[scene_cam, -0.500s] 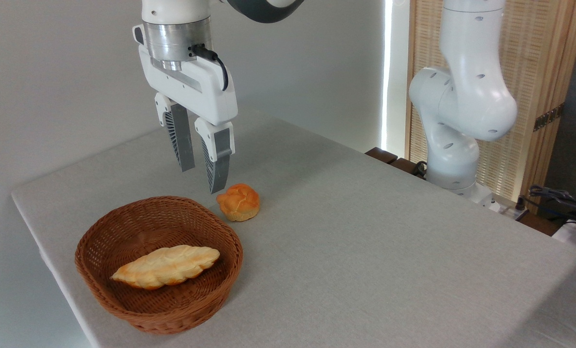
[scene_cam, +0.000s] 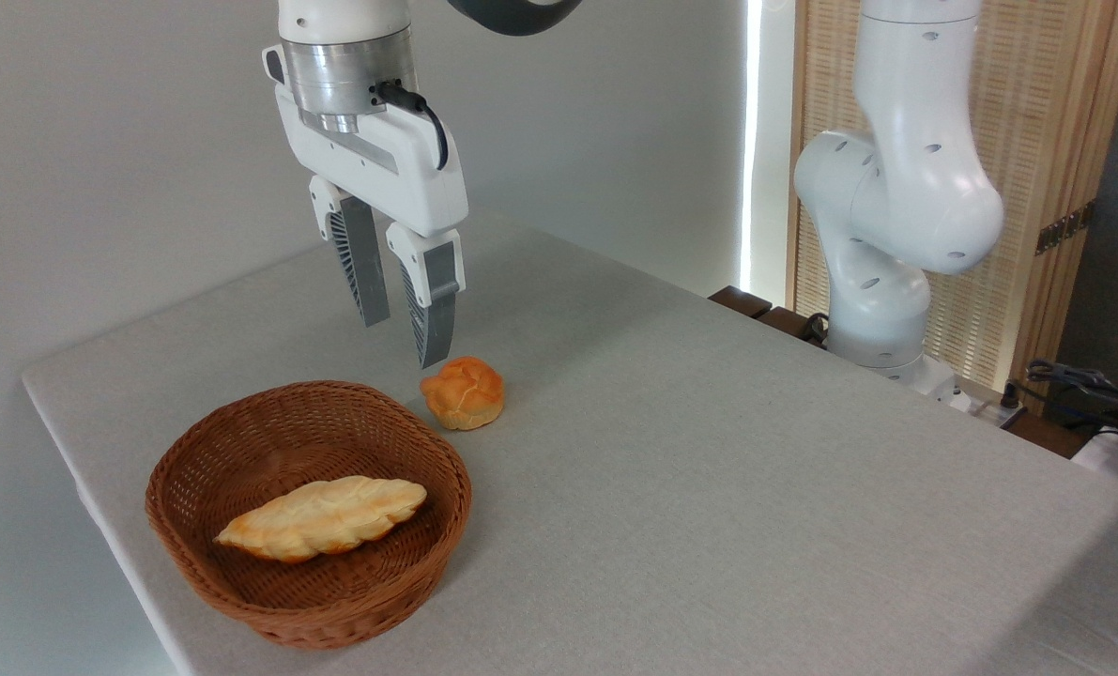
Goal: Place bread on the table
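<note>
The bread (scene_cam: 322,517), a long pale golden braided loaf, lies inside a brown wicker basket (scene_cam: 192,479) near the front left corner of the table (scene_cam: 709,488). My gripper (scene_cam: 405,343) hangs in the air above the basket's far rim, pointing down. Its two grey fingers stand wide apart with nothing between them. It is well above and behind the loaf, and just left of a small round bun.
A small round orange-brown bun (scene_cam: 464,391) sits on the table just behind the basket's right side. The arm's white base (scene_cam: 882,310) stands at the table's far right edge. Cables and clutter (scene_cam: 1103,399) lie beyond the right edge.
The gripper has shifted slightly to the right. The loaf, the basket and the bun have not moved.
</note>
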Controlling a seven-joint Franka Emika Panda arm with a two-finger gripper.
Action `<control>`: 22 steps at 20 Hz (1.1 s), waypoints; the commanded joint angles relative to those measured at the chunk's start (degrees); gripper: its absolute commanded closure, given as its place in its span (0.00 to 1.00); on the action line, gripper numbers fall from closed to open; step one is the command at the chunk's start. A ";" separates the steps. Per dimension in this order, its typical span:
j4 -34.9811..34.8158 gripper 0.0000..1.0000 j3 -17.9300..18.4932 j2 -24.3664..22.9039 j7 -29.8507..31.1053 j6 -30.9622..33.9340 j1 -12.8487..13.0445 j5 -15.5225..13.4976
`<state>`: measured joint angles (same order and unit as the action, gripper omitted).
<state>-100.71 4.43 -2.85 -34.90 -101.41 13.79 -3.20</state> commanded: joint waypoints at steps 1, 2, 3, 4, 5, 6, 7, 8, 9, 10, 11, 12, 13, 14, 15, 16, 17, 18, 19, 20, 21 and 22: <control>0.60 0.00 0.75 -0.40 -1.14 1.56 0.19 -0.84; 0.60 0.00 0.67 -0.49 -1.14 1.56 0.27 -0.84; 0.60 0.00 0.66 -0.49 -1.14 1.56 0.27 -0.84; 0.60 0.00 0.66 -0.49 -1.14 1.56 0.27 -0.84; 0.60 0.00 0.66 -0.49 -1.14 1.56 0.19 -0.84; 0.60 0.00 0.66 -0.49 -1.22 1.56 0.27 -0.84; 0.60 0.00 0.66 -0.49 -1.22 1.56 0.19 -0.84; 0.60 0.00 0.66 -0.49 -1.31 1.56 0.19 -0.84; 0.60 0.00 0.75 -0.49 -1.31 1.56 0.27 -0.84; 0.60 0.00 0.75 -0.49 -1.40 2.00 0.19 -0.76; 0.60 0.00 0.75 -0.49 -1.49 2.78 0.19 -0.75; 0.60 0.00 0.67 -0.49 -1.40 2.88 0.19 -0.75; 0.60 0.00 0.66 -0.40 -1.40 2.88 0.19 -0.84; 0.60 0.00 0.66 -0.40 -1.31 2.88 0.19 -0.84; 0.60 0.00 0.58 -0.40 -1.31 2.79 0.19 -0.84; 0.60 0.00 0.58 -0.32 -1.31 2.79 0.27 -0.84; 0.60 0.00 0.58 -0.14 -1.31 2.53 0.19 -0.93; 0.60 0.00 0.58 0.12 -1.31 2.01 0.19 -0.93; 0.60 0.00 0.58 0.56 -1.40 1.74 0.19 -0.93; 0.60 0.00 0.58 1.52 -1.40 0.95 0.19 -1.02; 0.51 0.00 0.58 1.79 -1.40 -1.66 0.19 -1.19; -0.01 0.00 0.58 2.32 -1.40 -4.04 0.19 -1.45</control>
<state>-100.70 4.48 -2.30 -34.97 -100.91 13.78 -3.21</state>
